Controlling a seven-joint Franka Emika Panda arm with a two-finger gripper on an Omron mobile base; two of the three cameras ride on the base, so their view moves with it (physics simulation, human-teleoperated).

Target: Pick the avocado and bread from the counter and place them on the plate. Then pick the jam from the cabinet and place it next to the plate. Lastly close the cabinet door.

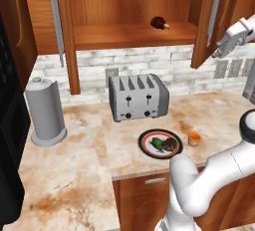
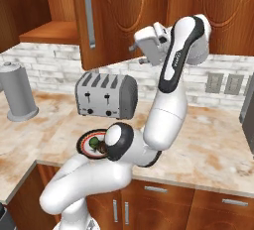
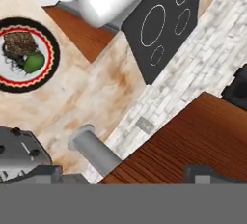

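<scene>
Sat near the counter's (image 1: 74, 185) front edge: plate (image 1: 147, 140), with avocado (image 1: 157, 143) and bread (image 1: 170, 144) side by side on its white centre, touching or nearly so. Confirmed from above in the hand view: plate (image 3: 48, 68), bread (image 3: 20, 42) and avocado (image 3: 34, 62) all on it. Stood just beside the plate, toward the counter's right end and apart from the rim: jam (image 1: 194, 139). Stood behind the plate toward the back wall: silver toaster (image 1: 138, 97). Stood on the counter's left stretch, well apart from the plate: grey paper-towel holder (image 1: 46, 111). Hung open above: cabinet (image 1: 129, 6), door (image 1: 206, 21) swung outward on the right, a dark brown round thing with a tan tip (image 1: 160, 23) left on its shelf. Raised high beside that open door: gripper (image 1: 217, 53), jaws spread wide and holding nothing; fingertips (image 3: 198, 174) far apart at the bottom of the hand view. Seen in the right base view: arm bent upward, gripper (image 2: 136, 50) close against the door's wooden face (image 2: 124, 6).
</scene>
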